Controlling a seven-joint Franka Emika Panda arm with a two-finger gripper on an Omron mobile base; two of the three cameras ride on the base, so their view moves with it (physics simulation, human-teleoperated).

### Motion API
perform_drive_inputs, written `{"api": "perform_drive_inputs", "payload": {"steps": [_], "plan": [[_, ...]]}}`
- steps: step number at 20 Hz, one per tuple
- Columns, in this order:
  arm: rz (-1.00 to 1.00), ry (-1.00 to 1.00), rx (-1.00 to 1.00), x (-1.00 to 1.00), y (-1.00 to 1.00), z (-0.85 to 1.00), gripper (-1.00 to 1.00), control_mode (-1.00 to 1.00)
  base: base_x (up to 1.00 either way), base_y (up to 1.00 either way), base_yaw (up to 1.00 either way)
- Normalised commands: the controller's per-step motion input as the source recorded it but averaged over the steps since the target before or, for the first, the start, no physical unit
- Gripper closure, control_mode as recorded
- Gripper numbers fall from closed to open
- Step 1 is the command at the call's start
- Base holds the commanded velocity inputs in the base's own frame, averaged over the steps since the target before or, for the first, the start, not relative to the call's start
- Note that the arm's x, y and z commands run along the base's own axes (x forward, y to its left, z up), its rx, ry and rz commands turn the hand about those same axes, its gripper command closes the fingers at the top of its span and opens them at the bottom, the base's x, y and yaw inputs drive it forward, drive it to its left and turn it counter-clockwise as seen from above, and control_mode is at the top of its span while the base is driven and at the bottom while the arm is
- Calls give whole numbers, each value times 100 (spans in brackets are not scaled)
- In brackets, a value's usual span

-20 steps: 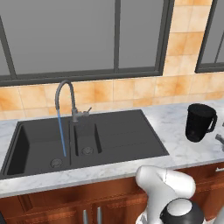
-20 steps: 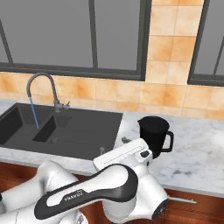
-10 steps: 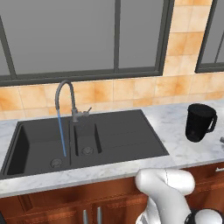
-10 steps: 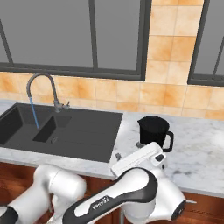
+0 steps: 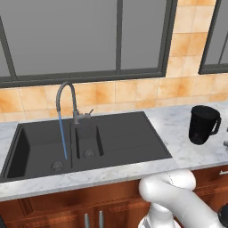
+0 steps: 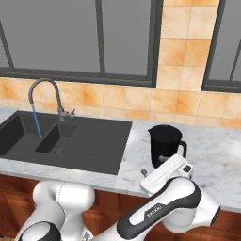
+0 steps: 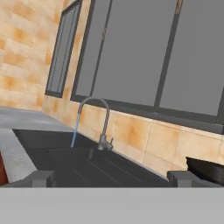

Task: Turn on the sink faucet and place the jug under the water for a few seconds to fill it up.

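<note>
While water (image 5: 63, 136) runs in a thin blue stream from the faucet (image 5: 67, 100) into the large basin of the black sink (image 5: 124, 138), the black jug (image 5: 202, 124) stands upright on the marble counter (image 6: 214, 164), well to the right of the sink. Gripper (image 7: 111, 177) fingers are spread wide and released, holding nothing, with the jug's rim beside the right fingertip in the hand view.
</note>
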Motion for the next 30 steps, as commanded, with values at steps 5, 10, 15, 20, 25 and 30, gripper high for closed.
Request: {"api": "perform_drive_inputs", "payload": {"steps": [5,10,15,20,25,30], "plan": [[0,0,-1,42,-31,-31,-100,-100,0,0,0],[-4,0,-3,38,-20,-29,-100,-100,0,0,0],[-13,0,-3,36,-21,-21,-100,-100,0,0,0],[-8,0,-1,26,-31,-8,-100,-100,0,0,0],[-2,0,0,32,-26,-2,-100,-100,0,0,0],[0,0,0,30,-21,-4,-100,-100,0,0,0]]}}
